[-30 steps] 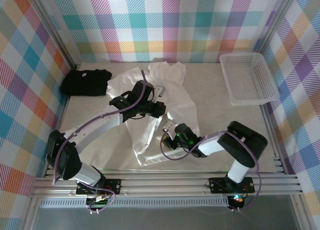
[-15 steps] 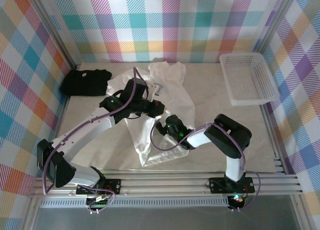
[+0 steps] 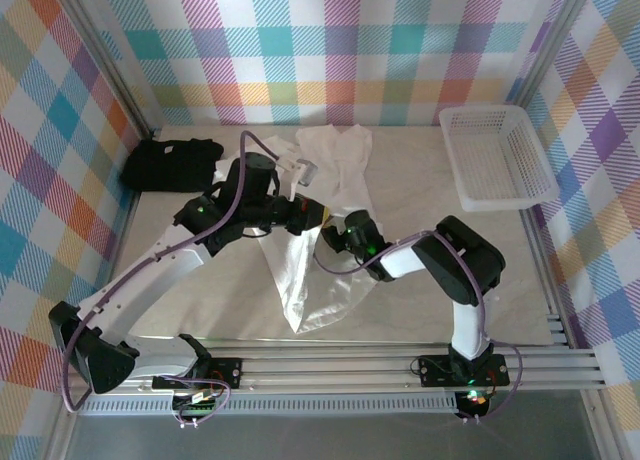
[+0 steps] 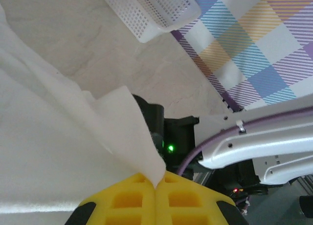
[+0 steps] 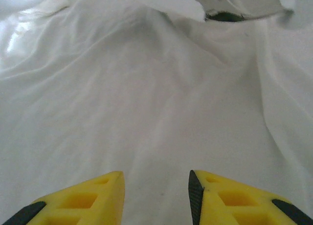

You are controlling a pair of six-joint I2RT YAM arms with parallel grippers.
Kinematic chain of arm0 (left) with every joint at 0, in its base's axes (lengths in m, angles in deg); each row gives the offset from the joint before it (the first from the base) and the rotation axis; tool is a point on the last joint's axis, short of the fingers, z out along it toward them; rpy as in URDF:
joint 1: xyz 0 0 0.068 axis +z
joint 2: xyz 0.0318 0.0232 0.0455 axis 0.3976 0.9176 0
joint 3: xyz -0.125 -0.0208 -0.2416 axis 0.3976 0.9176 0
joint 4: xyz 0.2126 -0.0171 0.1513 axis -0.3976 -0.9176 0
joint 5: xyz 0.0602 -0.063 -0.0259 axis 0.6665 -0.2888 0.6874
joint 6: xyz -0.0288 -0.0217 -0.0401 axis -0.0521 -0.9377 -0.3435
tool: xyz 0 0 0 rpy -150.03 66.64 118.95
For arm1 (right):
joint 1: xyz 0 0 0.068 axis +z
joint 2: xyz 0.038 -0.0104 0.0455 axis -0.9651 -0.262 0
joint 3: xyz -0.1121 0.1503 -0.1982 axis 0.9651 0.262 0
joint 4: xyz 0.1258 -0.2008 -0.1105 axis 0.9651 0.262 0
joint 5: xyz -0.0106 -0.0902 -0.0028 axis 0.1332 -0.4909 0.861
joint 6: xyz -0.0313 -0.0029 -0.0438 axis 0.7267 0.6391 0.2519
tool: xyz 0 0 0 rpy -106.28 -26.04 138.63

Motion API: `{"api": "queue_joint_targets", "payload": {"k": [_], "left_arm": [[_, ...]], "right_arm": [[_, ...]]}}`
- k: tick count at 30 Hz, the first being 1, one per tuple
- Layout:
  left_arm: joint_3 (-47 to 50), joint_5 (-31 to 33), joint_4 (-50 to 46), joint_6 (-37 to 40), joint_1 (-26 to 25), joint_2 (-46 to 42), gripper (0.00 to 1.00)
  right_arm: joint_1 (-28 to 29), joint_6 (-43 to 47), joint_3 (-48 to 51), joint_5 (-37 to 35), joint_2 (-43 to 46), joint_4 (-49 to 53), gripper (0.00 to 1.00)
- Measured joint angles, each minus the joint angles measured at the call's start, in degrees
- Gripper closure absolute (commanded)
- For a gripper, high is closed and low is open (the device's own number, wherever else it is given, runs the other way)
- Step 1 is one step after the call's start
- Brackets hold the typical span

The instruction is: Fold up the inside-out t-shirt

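Observation:
The inside-out t-shirt (image 3: 340, 165) is a white, rumpled cloth running from the table's back middle down to the front. My left gripper (image 3: 312, 216) hovers over its middle, shut on a pinched corner of the t-shirt (image 4: 128, 118); its yellow fingers (image 4: 129, 200) meet around the cloth in the left wrist view. My right gripper (image 3: 334, 240) is close beside it, on its right. In the right wrist view the right gripper (image 5: 156, 178) stands open just above the white fabric (image 5: 146, 88), with nothing between its fingers.
A black t-shirt (image 3: 170, 163) lies bunched at the back left. A white plastic basket (image 3: 495, 156) stands at the back right, also seen as the basket (image 4: 151, 10) in the left wrist view. My right arm (image 4: 254, 142) crosses close in front of the left gripper.
The left gripper has risen, pulling the shirt's cloth up into a narrower shape. The right gripper has slid from the shirt's front right edge up to its middle.

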Motion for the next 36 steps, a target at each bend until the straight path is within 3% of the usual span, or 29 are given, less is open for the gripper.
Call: {"api": "queue_joint_targets", "payload": {"k": [9,14,26,36], "left_arm": [[-0.6,-3.3,3.6,-1.3,-1.0,0.1,1.00],[-6.0,-3.8,4.7,-1.6,-3.9,2.3,1.00],[-15.0,-6.8,5.1,-1.5,-10.2,5.6,1.00],[-20.9,-7.0,4.2,0.0,-10.5,4.9,1.00]], "right_arm": [[-0.2,-2.8,-10.4,0.2,-1.6,9.2,0.55],[-0.1,-4.0,-17.6,-1.1,-4.7,16.5,0.50],[0.0,-5.7,-24.9,-3.6,-6.0,31.0,0.44],[-0.1,-8.9,-28.3,-3.8,-7.4,43.2,0.33]]}}
